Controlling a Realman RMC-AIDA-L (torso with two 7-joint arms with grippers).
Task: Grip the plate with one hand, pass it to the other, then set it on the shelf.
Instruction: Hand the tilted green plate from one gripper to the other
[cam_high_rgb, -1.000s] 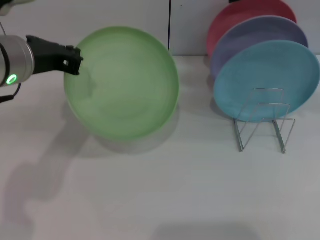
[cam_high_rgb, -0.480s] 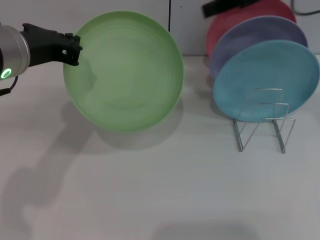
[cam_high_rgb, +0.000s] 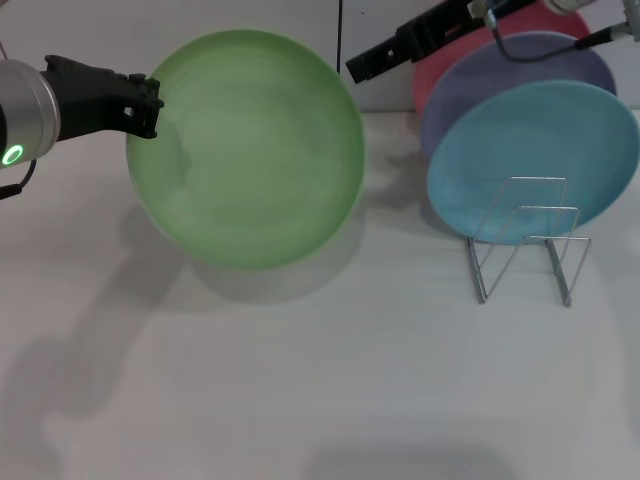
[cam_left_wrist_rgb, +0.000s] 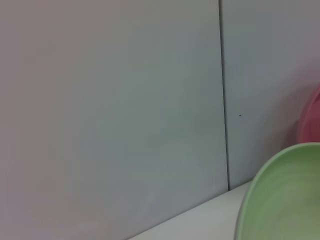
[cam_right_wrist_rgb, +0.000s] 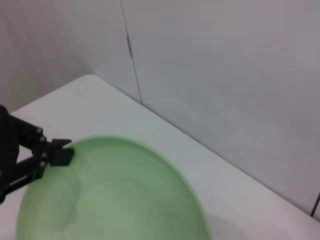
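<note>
The light green plate (cam_high_rgb: 248, 148) hangs tilted above the white table at the left, held by its left rim. My left gripper (cam_high_rgb: 147, 106) is shut on that rim; the right wrist view shows the same grip (cam_right_wrist_rgb: 59, 155) on the plate (cam_right_wrist_rgb: 115, 195). A slice of the plate's edge (cam_left_wrist_rgb: 280, 195) fills a corner of the left wrist view. My right gripper (cam_high_rgb: 360, 67) reaches in from the upper right, its tip just off the plate's upper right rim, not touching. The silver wire shelf (cam_high_rgb: 525, 250) stands at the right.
On the shelf lean a turquoise plate (cam_high_rgb: 535, 160), a lavender plate (cam_high_rgb: 520, 65) behind it and a red plate (cam_high_rgb: 445, 55) at the back. A grey wall (cam_high_rgb: 380, 90) rises close behind the table.
My right arm has come in from the upper right toward the plate's far rim. The left gripper has lifted the plate slightly and now holds it nearly still.
</note>
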